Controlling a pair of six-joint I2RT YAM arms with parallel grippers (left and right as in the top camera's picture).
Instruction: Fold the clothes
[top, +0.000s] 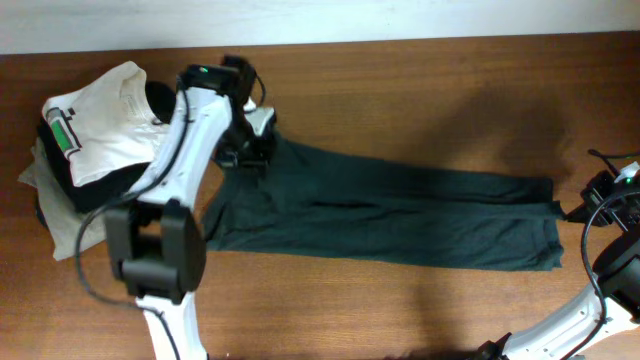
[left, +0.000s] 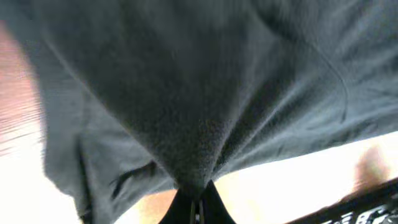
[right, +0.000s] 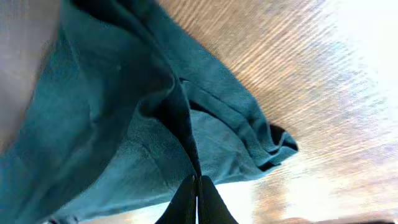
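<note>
Your trousers lie drawn out in a long dark band across the middle of the counter (top: 400, 80), running from about 10 o'clock to 3 o'clock in the overhead view. The left fingers (left: 198, 208) are pressed together on a gathered peak of cloth at the 10 o'clock end. The right fingers (right: 194, 202) pinch a fold near the hem corner at 3 o'clock. Both holds look narrow, a small bunch each, so I judge slip to be your main risk: pull the ends further apart and the cloth may slide out of one pinch and drop in a heap. On the right you may hold only one layer, which would let the other trail and crease the fold. Mind the left arm (top: 185, 150) too, since it stands just beside the white folded shirt (top: 100, 125) and the beige garment (top: 58, 232) at 9 o'clock, and a wide swing could knock that stack
</note>
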